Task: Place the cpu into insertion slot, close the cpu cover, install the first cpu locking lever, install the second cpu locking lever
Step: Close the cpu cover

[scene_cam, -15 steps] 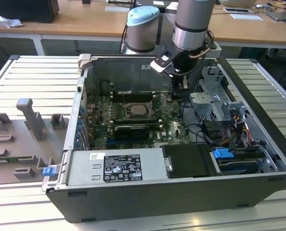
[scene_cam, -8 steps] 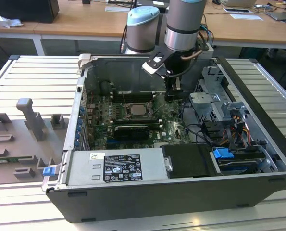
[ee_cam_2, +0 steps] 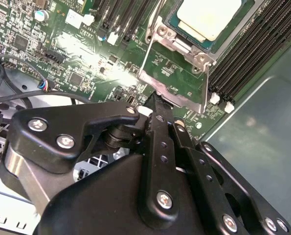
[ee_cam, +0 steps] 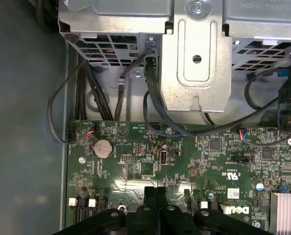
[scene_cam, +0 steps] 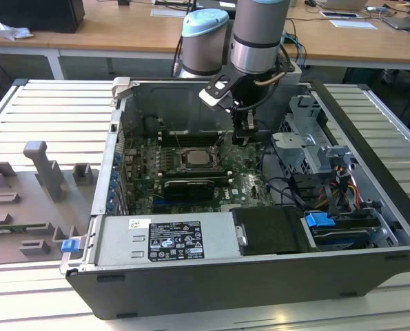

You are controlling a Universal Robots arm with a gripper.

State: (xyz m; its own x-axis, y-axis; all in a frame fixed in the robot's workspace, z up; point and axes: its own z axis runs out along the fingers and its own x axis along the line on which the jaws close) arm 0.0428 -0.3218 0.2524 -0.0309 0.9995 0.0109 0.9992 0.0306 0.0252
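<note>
cpu (ee_cam_2: 210,17) sits in the insertion slot (ee_cam_2: 170,20), pale face up. cpu cover (ee_cam_2: 184,99) is open, swung off the socket, with green board (ee_cam_2: 86,63) showing through its window. gripper (ee_cam_2: 157,100) has its fingers pressed together, tip right at the cover's free edge — can't tell if it's touching. In the exterior view the arm reaches down into the open computer case (scene_cam: 211,283).

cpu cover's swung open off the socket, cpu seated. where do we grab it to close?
Likely the free rim of the cpu cover, opposite the hinge by the cpu. It's a thin windowed frame, so only the rim gives hold. Come from the side where the gripper sits, fingers across the plate's thickness.
</note>
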